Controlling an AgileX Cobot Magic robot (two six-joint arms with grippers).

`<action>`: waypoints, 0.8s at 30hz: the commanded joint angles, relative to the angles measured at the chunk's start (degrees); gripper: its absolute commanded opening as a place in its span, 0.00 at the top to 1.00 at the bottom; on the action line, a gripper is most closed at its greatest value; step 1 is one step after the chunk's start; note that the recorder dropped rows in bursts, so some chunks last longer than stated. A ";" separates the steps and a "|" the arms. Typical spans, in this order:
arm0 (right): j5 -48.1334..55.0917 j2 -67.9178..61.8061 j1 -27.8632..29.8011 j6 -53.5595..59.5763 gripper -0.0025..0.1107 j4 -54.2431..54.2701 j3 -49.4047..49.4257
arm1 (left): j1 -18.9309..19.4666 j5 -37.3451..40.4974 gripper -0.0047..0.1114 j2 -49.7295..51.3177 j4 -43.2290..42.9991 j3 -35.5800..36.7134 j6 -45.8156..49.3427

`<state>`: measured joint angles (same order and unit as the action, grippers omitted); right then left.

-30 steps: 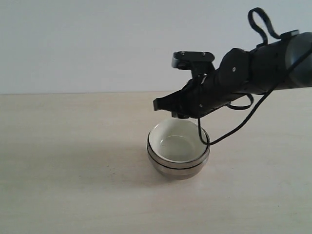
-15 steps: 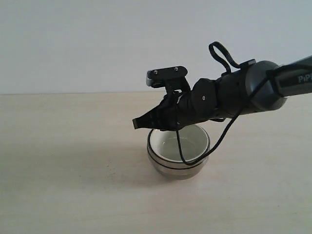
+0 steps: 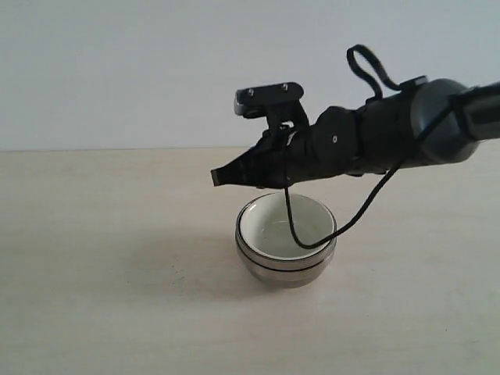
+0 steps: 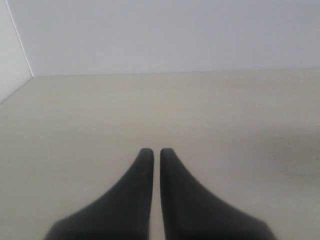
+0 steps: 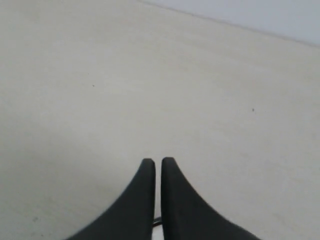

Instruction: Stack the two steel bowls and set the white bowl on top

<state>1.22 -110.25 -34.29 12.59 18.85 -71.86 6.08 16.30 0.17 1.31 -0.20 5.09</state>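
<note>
The white bowl (image 3: pixel 269 231) sits nested inside the two steel bowls (image 3: pixel 285 269), which stand stacked on the table in the exterior view. My right gripper (image 3: pixel 216 177) hovers above and to the left of the stack, pointing left, shut and empty; its cable hangs down over the white bowl. In the right wrist view the same gripper (image 5: pixel 157 161) shows bare tabletop ahead, and a bit of the white bowl appears at the bottom. My left gripper (image 4: pixel 153 151) is shut with nothing in it; it is out of the exterior view, and its own view shows only bare table.
The pale wooden table (image 3: pixel 117 258) stretches around the stack, with a plain white wall behind it. In the left wrist view the table meets that wall, and a wall corner (image 4: pixel 22 55) shows off to one side.
My right arm swung left across the bowl stack in the first half second, then rose slightly above it. The bowls have not moved.
</note>
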 commanded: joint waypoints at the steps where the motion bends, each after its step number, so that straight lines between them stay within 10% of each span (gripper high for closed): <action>1: 3.84 5.21 0.13 4.19 0.98 -0.17 -0.20 | 0.03 -0.37 0.92 -0.17 0.15 0.20 -0.65; 24: 31.27 7.70 9.07 -12.59 0.98 -18.13 -0.10 | 0.03 -0.37 0.92 -0.17 0.15 0.20 -0.65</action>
<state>31.64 -101.95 -25.54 0.41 1.16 -71.86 6.08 16.30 0.17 1.31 -0.20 5.09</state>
